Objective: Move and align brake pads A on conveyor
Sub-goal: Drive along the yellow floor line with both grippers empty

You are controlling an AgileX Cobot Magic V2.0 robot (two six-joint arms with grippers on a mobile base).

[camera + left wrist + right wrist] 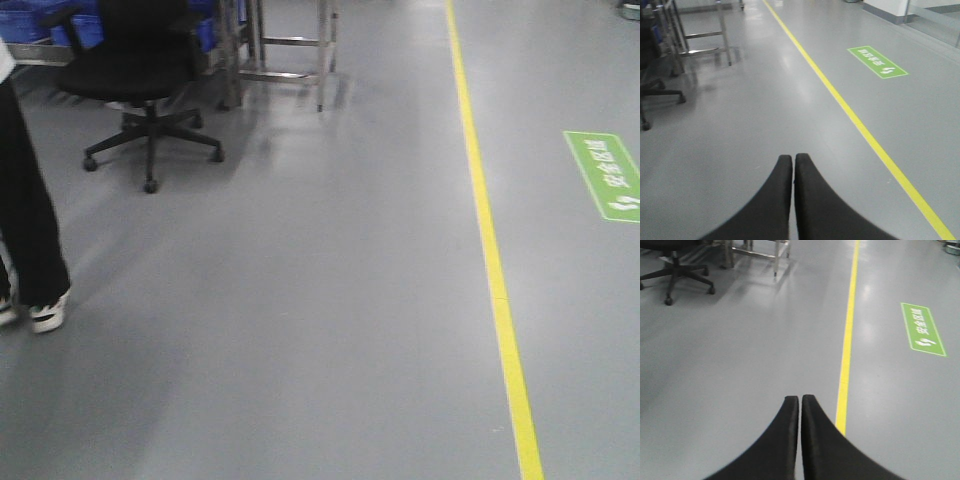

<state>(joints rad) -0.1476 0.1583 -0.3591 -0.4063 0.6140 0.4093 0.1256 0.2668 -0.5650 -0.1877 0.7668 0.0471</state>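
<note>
The brake pads and the conveyor are out of view in every frame. My left gripper (pixel 793 157) hangs over bare grey floor, its two black fingers pressed together with nothing between them. My right gripper (pixel 800 399) is likewise shut and empty, just left of a yellow floor line (pixel 846 360). Neither gripper shows in the front view.
A black office chair (pixel 145 70) stands at the far left, with a steel table frame (pixel 290 50) and blue bins (pixel 25 22) behind it. A person's dark-trousered leg (pixel 30 230) is at the left edge. A yellow line (pixel 490 260) and green floor sign (pixel 606 175) mark the floor.
</note>
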